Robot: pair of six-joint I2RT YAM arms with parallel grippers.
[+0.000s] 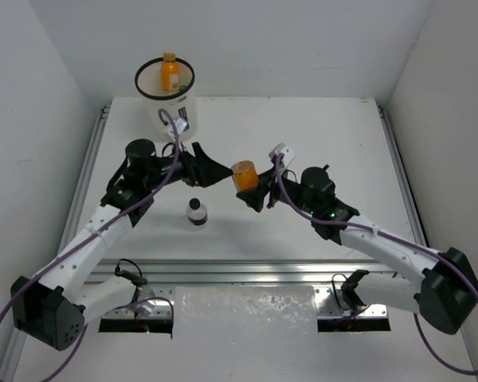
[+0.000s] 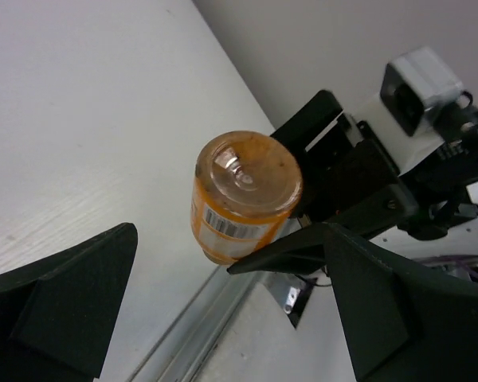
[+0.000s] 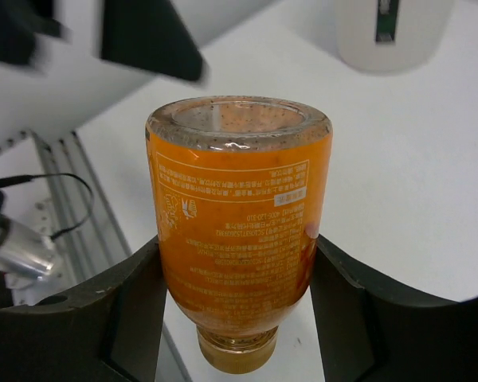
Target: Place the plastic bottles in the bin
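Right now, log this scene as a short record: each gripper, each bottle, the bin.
right gripper: shut on the held orange bottle, above the table, its cap toward the wrist
left gripper: open, empty, facing that bottle's base
bin: upright at the far side, second orange bottle inside
left on table: small white bottle with black cap, upright, between the arms
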